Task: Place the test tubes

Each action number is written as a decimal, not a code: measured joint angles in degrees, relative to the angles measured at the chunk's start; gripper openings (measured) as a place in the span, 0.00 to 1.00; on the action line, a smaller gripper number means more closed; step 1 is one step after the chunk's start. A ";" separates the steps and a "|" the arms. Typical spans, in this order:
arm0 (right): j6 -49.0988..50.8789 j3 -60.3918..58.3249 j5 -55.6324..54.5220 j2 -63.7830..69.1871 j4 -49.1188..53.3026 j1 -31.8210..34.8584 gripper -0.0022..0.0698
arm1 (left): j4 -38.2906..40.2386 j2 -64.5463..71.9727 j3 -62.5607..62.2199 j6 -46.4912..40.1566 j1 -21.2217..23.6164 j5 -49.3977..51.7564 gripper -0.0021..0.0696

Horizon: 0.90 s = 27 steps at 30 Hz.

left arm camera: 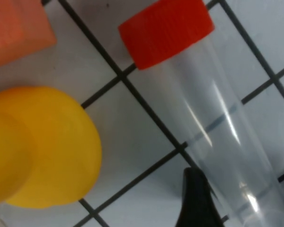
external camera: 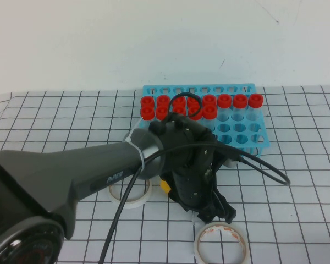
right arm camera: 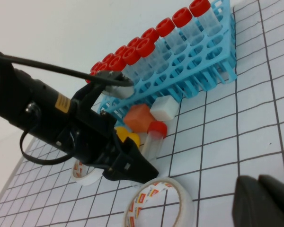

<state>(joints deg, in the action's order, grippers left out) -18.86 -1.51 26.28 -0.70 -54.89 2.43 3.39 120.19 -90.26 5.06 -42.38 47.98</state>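
A clear test tube (left arm camera: 217, 123) with a red cap lies flat on the gridded table, also seen in the right wrist view (right arm camera: 154, 137). My left gripper (left arm camera: 241, 208) is lowered over its lower end and stands open, one dark finger (left arm camera: 195, 201) on each side of the glass. From above the left gripper (external camera: 215, 212) sits just in front of the blue rack (external camera: 247, 140), which holds several red-capped tubes (external camera: 209, 102) in its back rows. My right gripper (right arm camera: 267, 203) hovers low over the table to the right, shut and empty.
A yellow piece (left arm camera: 42, 146), an orange block (right arm camera: 139, 116) and a white block (right arm camera: 165, 108) lie beside the tube, in front of the rack. One tape roll (external camera: 220, 245) lies near the front edge, another tape roll (external camera: 129, 195) under the left arm.
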 joint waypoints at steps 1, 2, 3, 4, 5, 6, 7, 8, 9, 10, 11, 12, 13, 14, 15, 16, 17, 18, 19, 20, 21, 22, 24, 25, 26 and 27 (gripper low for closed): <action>-0.03 0.00 0.02 0.00 0.00 0.00 0.03 | 0.00 0.12 0.00 -0.36 0.00 0.12 0.56; -0.03 0.00 0.12 0.00 0.00 0.00 0.03 | 0.00 0.26 0.00 -0.36 0.00 0.33 0.56; -0.03 0.00 0.12 0.00 0.00 0.00 0.03 | 0.00 0.54 0.00 -0.25 0.00 0.44 0.56; -0.03 0.00 0.12 0.00 0.00 0.00 0.03 | 0.00 0.72 0.00 -0.26 0.00 0.58 0.56; -0.12 0.00 0.12 0.00 0.00 0.00 0.03 | -0.12 0.73 -0.04 -0.26 0.00 0.86 0.56; -0.12 0.00 0.15 0.00 0.00 0.00 0.03 | -0.12 0.73 -0.04 -0.26 0.00 1.12 0.55; -0.12 0.00 0.25 0.00 0.00 0.00 0.03 | -0.12 0.73 -0.04 -0.26 0.00 1.24 0.54; -0.25 0.00 0.25 0.00 0.00 0.00 0.03 | -0.21 0.73 -0.04 -0.26 0.00 1.24 0.51; -0.38 0.00 0.25 0.00 0.00 0.00 0.03 | -0.36 0.73 -0.04 -0.26 0.00 1.42 0.49; -0.52 0.00 0.25 0.00 0.00 0.00 0.03 | -0.88 0.73 -0.04 -0.26 0.00 1.58 0.45; -0.61 0.00 0.25 0.00 0.00 0.00 0.03 | -1.27 0.73 -0.04 -0.26 0.00 1.69 0.42; -0.61 0.00 0.25 0.00 0.00 0.00 0.03 | -1.51 0.73 -0.04 -0.26 0.00 1.82 0.38; -0.65 0.00 0.25 0.00 0.00 0.00 0.03 | -2.13 0.73 -0.04 -0.26 0.00 1.83 0.34; -0.65 0.00 0.25 0.00 0.00 0.00 0.03 | -2.53 0.73 -0.04 -0.26 0.00 2.04 0.33; -0.65 0.00 0.27 0.00 0.00 0.00 0.03 | -3.09 0.73 -0.04 -0.26 0.00 2.04 0.33; -0.75 0.00 0.27 0.00 0.00 0.00 0.03 | -3.39 0.73 -0.04 -0.26 0.00 2.17 0.33; -0.87 0.00 0.27 0.00 0.00 0.00 0.03 | -4.17 0.61 -0.04 -0.36 0.00 2.30 0.33; -0.99 0.00 0.27 0.00 0.00 0.00 0.03 | -4.71 0.52 -0.04 -0.65 0.00 2.43 0.33; -1.10 0.00 0.27 0.00 0.00 0.00 0.03 | -5.36 0.01 -0.04 -1.44 0.00 2.61 0.33; -1.10 0.00 0.27 0.00 0.00 0.00 0.03 | -5.88 -0.65 -0.04 -2.01 0.00 2.78 0.33; -1.10 0.00 0.27 0.00 0.00 0.00 0.03 | -6.18 -1.61 -0.04 -2.65 0.00 2.90 0.33; -1.10 0.00 0.27 0.00 0.00 0.00 0.03 | -6.44 -2.80 -0.04 -3.44 0.00 3.04 0.33; -1.10 0.00 0.27 0.00 0.00 0.00 0.03 | -6.80 -5.50 0.07 -4.71 0.00 3.42 0.33; -1.10 0.00 0.27 0.00 -0.12 0.00 0.03 | -7.17 -7.28 0.65 -5.06 0.00 3.25 0.33; -1.10 0.00 0.27 0.00 -0.23 0.00 0.03 | -7.48 -9.22 1.66 -5.06 0.00 3.00 0.33; -1.10 0.00 0.27 0.00 -0.49 0.00 0.03 | -7.71 -10.87 2.80 -5.06 0.00 2.50 0.33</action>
<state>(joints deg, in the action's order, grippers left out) -19.97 -1.51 26.55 -0.70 -55.38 2.43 -4.32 109.32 -87.46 0.00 -42.38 50.48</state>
